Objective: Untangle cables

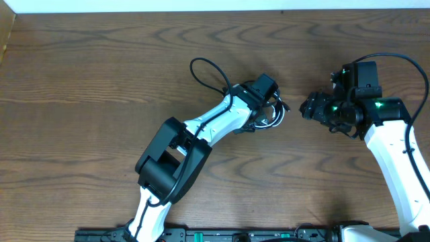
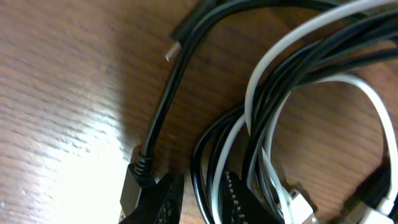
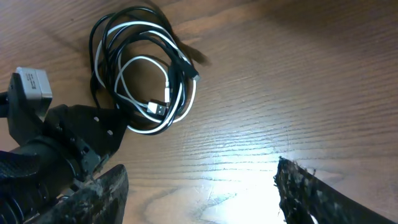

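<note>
The cables (image 1: pixel 271 119) are a small coil of thin black and white cords on the wooden table, half covered by my left gripper (image 1: pixel 270 109). In the left wrist view the left gripper (image 2: pixel 202 202) stands narrowly open, with one black and one white strand of the cables (image 2: pixel 250 106) running between its fingertips. Bare wood shows beside the left finger. A black plug (image 2: pixel 134 186) lies just outside that finger. My right gripper (image 1: pixel 307 107) hovers to the right of the coil. In its wrist view the right gripper (image 3: pixel 202 193) is wide open over bare wood, with the cables (image 3: pixel 155 109) farther off.
A thicker black cord (image 1: pixel 207 70) of the left arm loops over the table behind the coil. The left gripper's body (image 3: pixel 74 137) fills the left side of the right wrist view. The table's back edge (image 1: pixel 215 12) runs along the top.
</note>
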You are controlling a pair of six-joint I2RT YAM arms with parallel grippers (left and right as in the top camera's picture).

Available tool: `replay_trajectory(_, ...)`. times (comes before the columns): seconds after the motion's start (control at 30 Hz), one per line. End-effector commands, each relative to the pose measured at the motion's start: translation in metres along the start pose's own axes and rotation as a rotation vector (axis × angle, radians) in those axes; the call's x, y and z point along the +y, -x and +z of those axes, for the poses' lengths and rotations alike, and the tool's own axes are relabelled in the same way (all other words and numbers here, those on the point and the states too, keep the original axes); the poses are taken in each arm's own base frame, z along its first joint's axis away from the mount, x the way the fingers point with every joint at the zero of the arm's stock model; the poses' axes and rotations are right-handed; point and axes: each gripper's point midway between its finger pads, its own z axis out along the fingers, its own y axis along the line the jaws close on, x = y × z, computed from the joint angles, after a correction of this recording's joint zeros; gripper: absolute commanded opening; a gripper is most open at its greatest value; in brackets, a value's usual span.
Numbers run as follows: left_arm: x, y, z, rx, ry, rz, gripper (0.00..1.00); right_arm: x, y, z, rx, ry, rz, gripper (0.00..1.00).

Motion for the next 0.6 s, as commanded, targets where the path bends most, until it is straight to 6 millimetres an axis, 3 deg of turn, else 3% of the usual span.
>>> replay_trajectory(0.0, 0.032, -0.006, 0.039, -0.004, 0.137, 0.059, 0.24, 0.003, -0.001, 0.0, 0.002, 0.005, -0.024, 0.73)
replay_trajectory(0.1, 0.039, -0.009, 0.049, 0.012, 0.162, 0.115, 0.08, 0.003, -0.001, 0.0, 0.002, 0.005, -0.025, 0.73)
replay_trajectory(0.3, 0.026, -0.004, 0.051, -0.001, 0.112, 0.299, 0.08, 0.003, 0.001, 0.0, -0.005, 0.009, -0.026, 0.73)
replay_trajectory(0.43, 0.007, 0.007, 0.027, -0.043, 0.045, 0.478, 0.07, 0.004, 0.002, 0.0, -0.008, 0.011, -0.029, 0.74)
replay_trajectory(0.5, -0.005, 0.015, 0.005, -0.08, 0.0, 0.544, 0.07, 0.006, 0.003, 0.0, -0.011, 0.021, -0.055, 0.74)
replay_trajectory(0.57, -0.02, 0.025, -0.03, -0.14, -0.065, 0.606, 0.07, 0.013, 0.003, -0.001, -0.01, 0.059, -0.096, 0.74)
